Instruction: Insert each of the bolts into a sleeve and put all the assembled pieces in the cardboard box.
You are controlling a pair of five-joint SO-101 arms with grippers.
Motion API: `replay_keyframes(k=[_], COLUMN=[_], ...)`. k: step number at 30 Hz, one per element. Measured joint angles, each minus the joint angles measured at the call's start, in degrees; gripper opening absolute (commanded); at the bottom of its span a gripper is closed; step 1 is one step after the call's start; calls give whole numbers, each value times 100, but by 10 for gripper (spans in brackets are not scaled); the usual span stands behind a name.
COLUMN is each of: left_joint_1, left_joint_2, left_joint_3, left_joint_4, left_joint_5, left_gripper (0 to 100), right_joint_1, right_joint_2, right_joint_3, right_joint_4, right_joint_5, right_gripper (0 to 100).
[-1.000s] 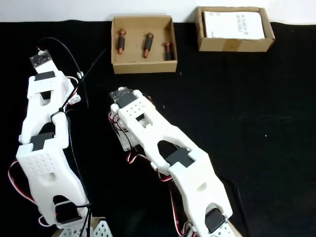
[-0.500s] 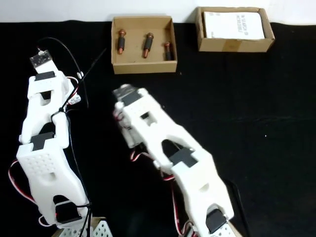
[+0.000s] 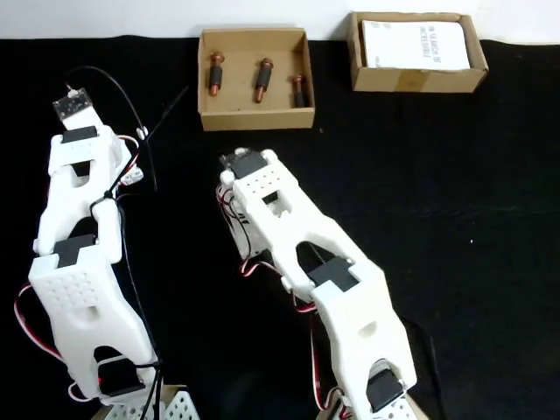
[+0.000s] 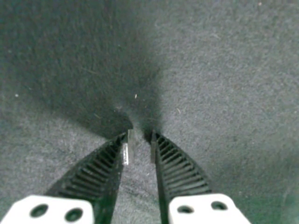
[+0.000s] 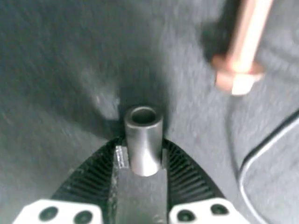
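In the high view the right arm (image 3: 297, 236) has swung sideways since a second ago, so its wrist now sits closer under the cardboard box (image 3: 254, 121), where three assembled pieces (image 3: 262, 79) lie. The left arm (image 3: 83, 219) has not moved.

In the left wrist view, the left gripper (image 4: 139, 140) hangs over black cloth (image 4: 224, 70), jaws barely parted and holding nothing.

In the right wrist view, the right gripper (image 5: 144, 156) is clamped on a grey sleeve (image 5: 144, 135), open end forward. A copper bolt (image 5: 243, 42) lies on the cloth nearby, not touching it. The shift probably lines the sleeve up with this bolt, which is not yet inserted.
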Motion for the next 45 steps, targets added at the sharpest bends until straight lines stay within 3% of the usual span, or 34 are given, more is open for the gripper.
replay_keyframes(k=[3, 9, 16, 22, 33, 39, 45], left_joint_1=[18, 659, 2198, 3543, 4141, 4123, 4141], left_joint_2=[0, -281, -747, -316, 976, 1037, 1600], left_joint_3=[-114, -387, -1125, -1916, -3218, -3719, -3754], left_joint_4=[62, 1196, 2910, 3534, 3622, 3710, 3710], left_joint_5=[167, 316, 791, 1125, 2022, 2207, 2224], left_gripper=[130, 160, 200, 201, 201, 200, 200], right_joint_1=[369, 1574, 3613, 4703, 4607, 4369, 4360], right_joint_2=[-765, -2901, -4607, -5574, -8053, -8870, -9196], right_joint_3=[9, 105, 1196, 2813, 6400, 7560, 7727], right_joint_4=[105, 527, 545, -475, -3174, -3490, -3499], right_joint_5=[0, 527, 607, 607, 607, 607, 607], right_gripper=[6, 6, 6, 6, 6, 6, 6])
